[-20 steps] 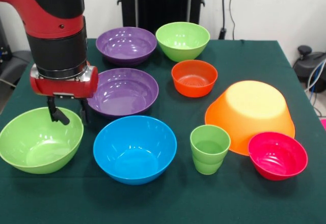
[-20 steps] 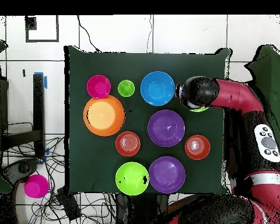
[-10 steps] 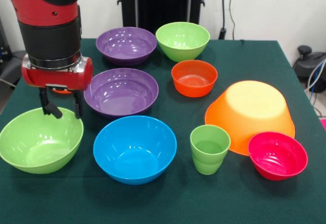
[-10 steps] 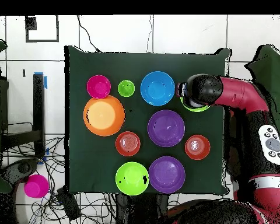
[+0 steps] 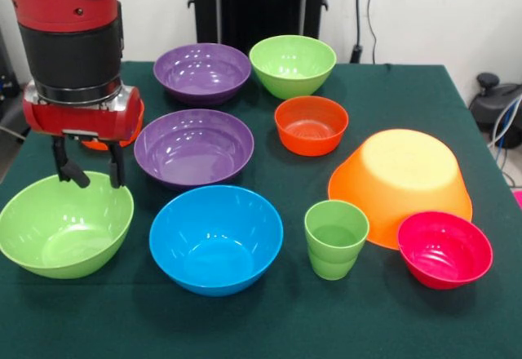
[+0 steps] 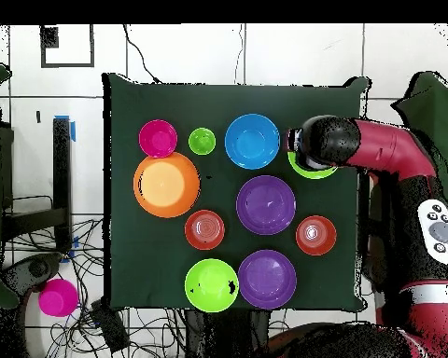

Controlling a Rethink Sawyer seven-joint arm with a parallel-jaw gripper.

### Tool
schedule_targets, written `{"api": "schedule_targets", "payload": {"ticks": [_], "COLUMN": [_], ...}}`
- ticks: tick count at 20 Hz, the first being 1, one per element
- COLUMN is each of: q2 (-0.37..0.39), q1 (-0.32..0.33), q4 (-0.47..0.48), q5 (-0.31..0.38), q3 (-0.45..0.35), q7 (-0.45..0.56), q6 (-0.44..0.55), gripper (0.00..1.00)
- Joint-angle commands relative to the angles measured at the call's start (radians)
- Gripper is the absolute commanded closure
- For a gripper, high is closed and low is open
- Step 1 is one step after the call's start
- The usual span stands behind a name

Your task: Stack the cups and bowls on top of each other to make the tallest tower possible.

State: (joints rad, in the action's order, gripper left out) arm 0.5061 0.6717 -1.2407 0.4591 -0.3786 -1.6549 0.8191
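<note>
My gripper is open and empty, and hangs just over the far rim of the near-left lime green bowl. A small orange-red bowl is mostly hidden behind my wrist. On the table also stand two purple bowls, a second lime green bowl, an orange-red bowl, a blue bowl, the light-green cup, a large orange bowl turned upside down, and a pink-red bowl. In the overhead view my arm covers most of that lime bowl.
The dark green table cloth ends close to the left of the lime bowl. In the overhead view a pink round thing and cables lie on the floor beside the table.
My gripper has moved left in the front view and a little up, from between the lime and purple bowls to over the lime bowl's far rim. It stays open. No bowl has moved.
</note>
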Motion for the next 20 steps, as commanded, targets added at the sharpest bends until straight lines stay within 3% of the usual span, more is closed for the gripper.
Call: {"api": "schedule_targets", "payload": {"ticks": [1, 11, 20], "q2": [-0.003, 0.028, 0.027], "q1": [-0.018, -0.022, -0.023], "q4": [-0.041, -0.091, -0.137], "q5": [0.022, -0.014, -0.031], "q3": [-0.065, -0.081, -0.090], "q7": [0.209, 0.198, 0.161], "q6": [0.099, 0.137, 0.110], "gripper": [0.00, 0.00, 0.00]}}
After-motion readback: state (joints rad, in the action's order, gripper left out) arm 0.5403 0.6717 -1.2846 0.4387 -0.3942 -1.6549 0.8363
